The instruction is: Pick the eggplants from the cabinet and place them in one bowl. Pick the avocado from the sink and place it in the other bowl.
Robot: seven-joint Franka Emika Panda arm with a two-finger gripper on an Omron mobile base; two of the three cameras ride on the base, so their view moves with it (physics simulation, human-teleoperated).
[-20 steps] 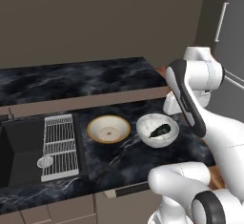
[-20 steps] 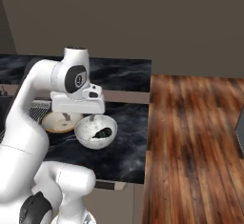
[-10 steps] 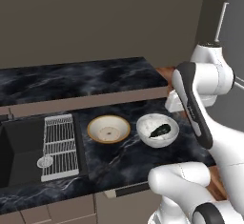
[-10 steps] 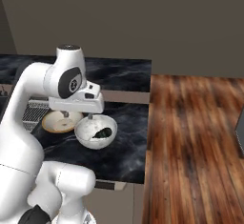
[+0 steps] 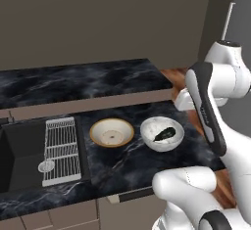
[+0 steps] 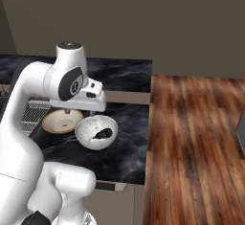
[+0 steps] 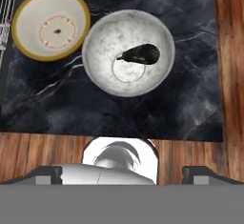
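One dark eggplant point(image 7: 140, 54) lies inside the white marbled bowl point(image 7: 102, 37) on the black counter. To its left stands a yellow-rimmed bowl point(image 7: 28, 13) with nothing in it. My gripper point(image 7: 123, 175) hangs high above the counter's front edge, looking straight down at both bowls, open, with nothing between its fingers. The left base view shows the eggplant point(image 5: 163, 133) in the white bowl point(image 5: 147, 128), beside the yellow bowl point(image 5: 100, 131), with the hand off to the right above them. The avocado is out of view.
A dark sink point(image 5: 14, 150) is set into the counter at the left, with a white wire rack point(image 5: 61, 146) along its right side. The counter ends just right of the white bowl, above a wooden floor point(image 6: 191, 138).
The arm has lifted and drawn the hand up and away from the white bowl. The eggplant stays in the bowl and the gripper stays open.
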